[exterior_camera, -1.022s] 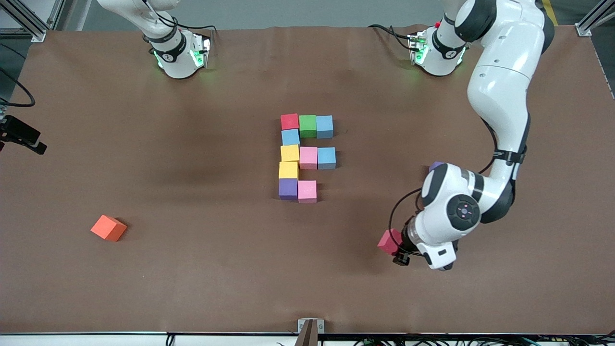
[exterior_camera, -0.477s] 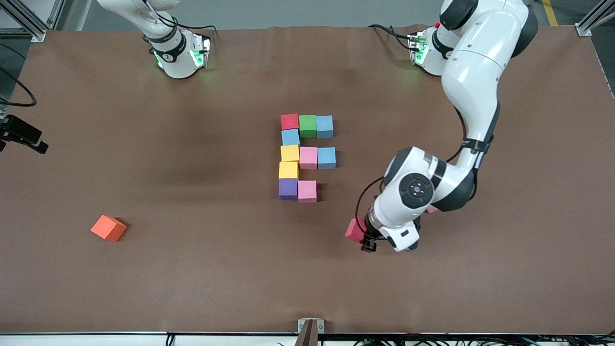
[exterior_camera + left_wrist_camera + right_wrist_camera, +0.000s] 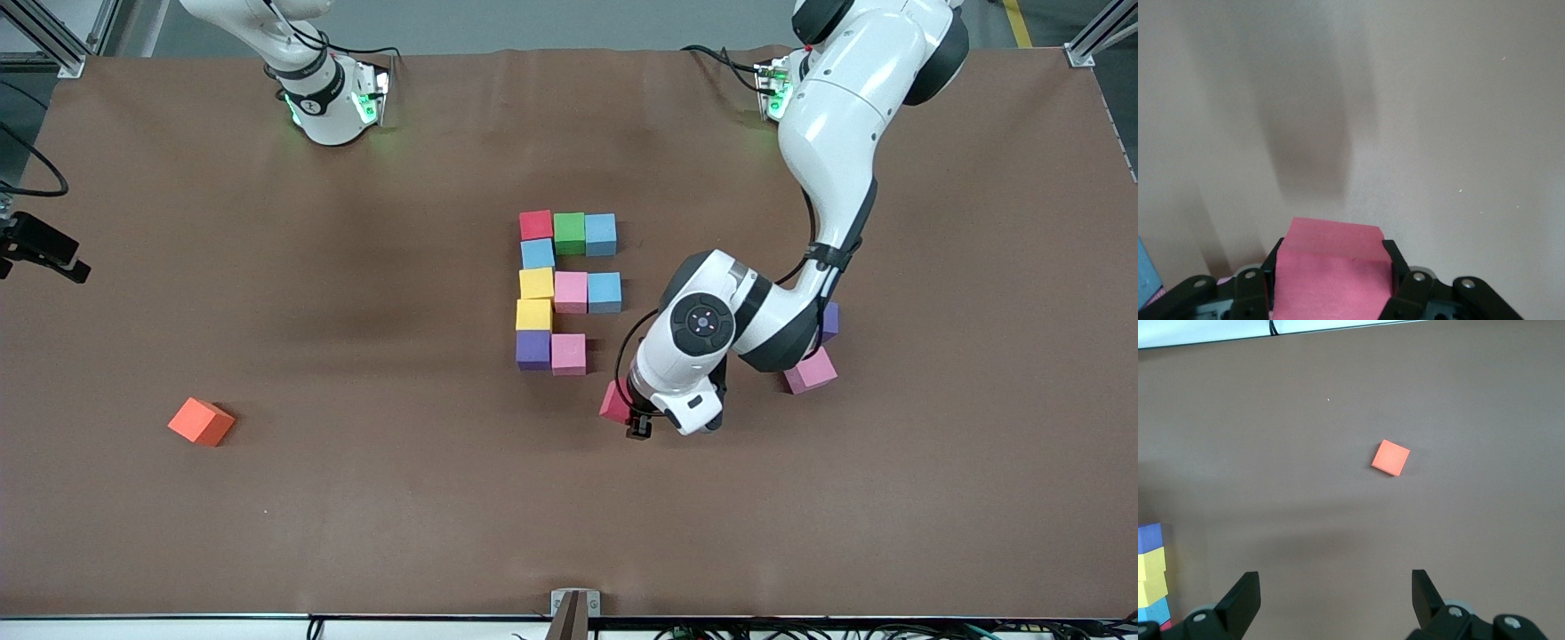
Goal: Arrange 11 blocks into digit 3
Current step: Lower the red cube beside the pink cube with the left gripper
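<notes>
Desk: brown matte desk (image 3: pixel 356 498) seen from above, both arm bases along its top edge.
Orange cube: orange cube (image 3: pixel 201 421) lies alone toward the right arm's end, not part of the figure.
Right gripper: right gripper (image 3: pixel 1335 600) waits high over the desk, fingers spread wide with nothing between them (seen in its own wrist view and at the front view's left edge).
Digit so far: ten cubes packed at mid-desk; red block (image 3: pixel 535 225), green block (image 3: pixel 569 233) and blue block (image 3: pixel 600 234) form the top row, a blue, two yellows and the purple block (image 3: pixel 532 349) run down one side, and a pink block (image 3: pixel 568 354) sits beside the purple.
Left gripper: left gripper (image 3: pixel 633 407) hangs over bare desk, fingers clenched on the held red block (image 3: pixel 1330 267).
Key relation: the open slot lies beside that lowest pink block, toward the left arm's end; the held block is just short of it and nearer the front camera, so the left arm is plainly the nearer one.
Spares: stray pink cube (image 3: pixel 809 372) and a partly hidden purple one sit under the left arm.
</notes>
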